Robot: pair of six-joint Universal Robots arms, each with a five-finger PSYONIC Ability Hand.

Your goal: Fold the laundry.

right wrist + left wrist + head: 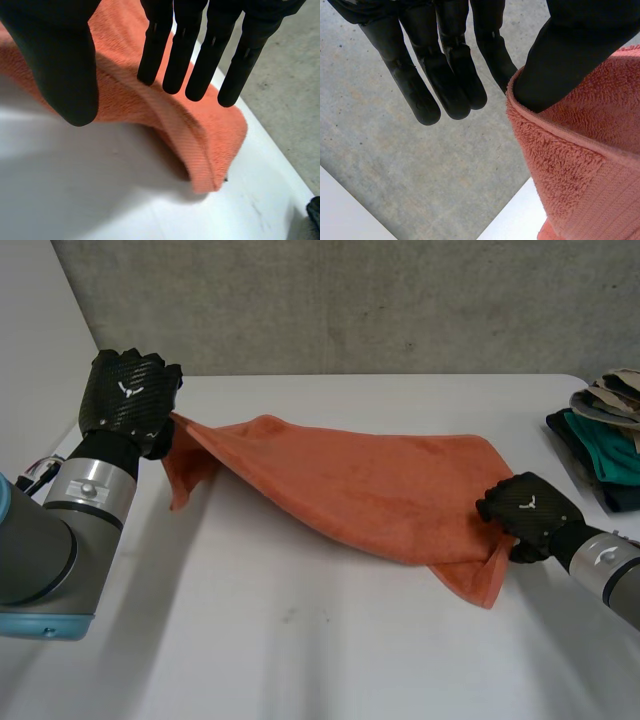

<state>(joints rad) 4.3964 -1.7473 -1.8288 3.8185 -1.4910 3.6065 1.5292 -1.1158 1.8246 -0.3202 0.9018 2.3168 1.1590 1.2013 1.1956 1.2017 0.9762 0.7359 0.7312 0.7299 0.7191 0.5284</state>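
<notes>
An orange towel (370, 480) hangs stretched across the white table (300, 650) between my two hands. My left hand (130, 395) is raised above the table's back left, shut on the towel's left corner. In the left wrist view the thumb (560, 65) presses the towel's edge (580, 165) against the side of the fingers (445, 75). My right hand (525, 512) is low at the towel's right end. In the right wrist view its fingers (195, 60) are straight and spread from the thumb above the towel's hem (200, 125), whose corner lies on the table.
A pile of folded clothes (605, 435), dark, green and patterned, sits at the table's back right, close behind my right hand. The table's back edge (280, 165) runs beyond the towel. A concrete wall stands behind the table.
</notes>
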